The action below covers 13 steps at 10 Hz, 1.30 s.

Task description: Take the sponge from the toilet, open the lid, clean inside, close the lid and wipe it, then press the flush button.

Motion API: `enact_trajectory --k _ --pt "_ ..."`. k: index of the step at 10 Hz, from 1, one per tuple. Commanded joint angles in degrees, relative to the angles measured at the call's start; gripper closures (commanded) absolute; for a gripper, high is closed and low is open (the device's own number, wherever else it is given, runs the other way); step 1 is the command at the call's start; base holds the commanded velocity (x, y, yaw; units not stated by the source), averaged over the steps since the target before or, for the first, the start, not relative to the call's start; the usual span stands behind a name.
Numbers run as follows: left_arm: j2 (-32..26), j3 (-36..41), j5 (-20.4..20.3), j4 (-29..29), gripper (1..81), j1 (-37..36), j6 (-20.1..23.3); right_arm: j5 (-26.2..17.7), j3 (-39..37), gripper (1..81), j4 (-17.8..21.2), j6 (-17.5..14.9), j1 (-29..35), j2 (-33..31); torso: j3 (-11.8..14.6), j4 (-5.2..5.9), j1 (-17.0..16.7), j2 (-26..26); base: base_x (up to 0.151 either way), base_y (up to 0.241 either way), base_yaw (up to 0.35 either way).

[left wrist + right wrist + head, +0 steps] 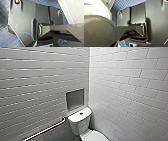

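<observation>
While the toilet (80,123) stands in the tiled corner, tank under a grey wall panel (75,98) | flush button (81,113) dark at tank-top centre | jaws on either arm: apart or together, cannot tell

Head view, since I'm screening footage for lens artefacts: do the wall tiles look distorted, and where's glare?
Head view: the left wall's tile rows fan out and tilt, likely wide-angle distortion, with bright glare streaks along them; shade sits beside the toilet. Left wrist view: a round fitting glares white.
</observation>
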Motion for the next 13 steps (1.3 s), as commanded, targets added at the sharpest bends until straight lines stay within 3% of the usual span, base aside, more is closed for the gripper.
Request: enact_trajectory --k 1,6,11,12,13 --pt "0.48 0.91 3.53 0.22 1.0 -1.27 0.49 -0.49 10.45 1.0 7.69 0.65 6.06 -10.69 -5.29 0.0 3.67 -5.67 0.0 0.0 0.0" --pt "3.72 -4.71 3.53 -0.49 1.0 -0.12 0.4 -1.01 15.38 1.0 10.16 0.65 16.95 -18.17 -14.55 0.0 9.77 -15.3 0.0 0.0 0.0" --pt "5.66 -6.65 3.53 -0.66 1.0 0.67 0.14 -5.67 15.48 1.0 11.92 0.65 27.32 -19.93 -24.77 0.0 16.7 -26.08 0.0 0.0 0.0" --pt "6.01 -6.65 3.53 -0.58 1.0 0.67 0.14 -6.9 15.74 1.0 12.01 0.65 29.34 -19.84 -21.31 0.0 18.01 -28.09 0.0 0.0 0.0" --pt "6.19 -6.74 3.53 -0.57 1.0 0.67 0.14 -9.19 15.65 1.0 12.01 0.56 31.46 -19.41 -22.86 0.0 19.06 -29.82 0.0 0.0 0.0"
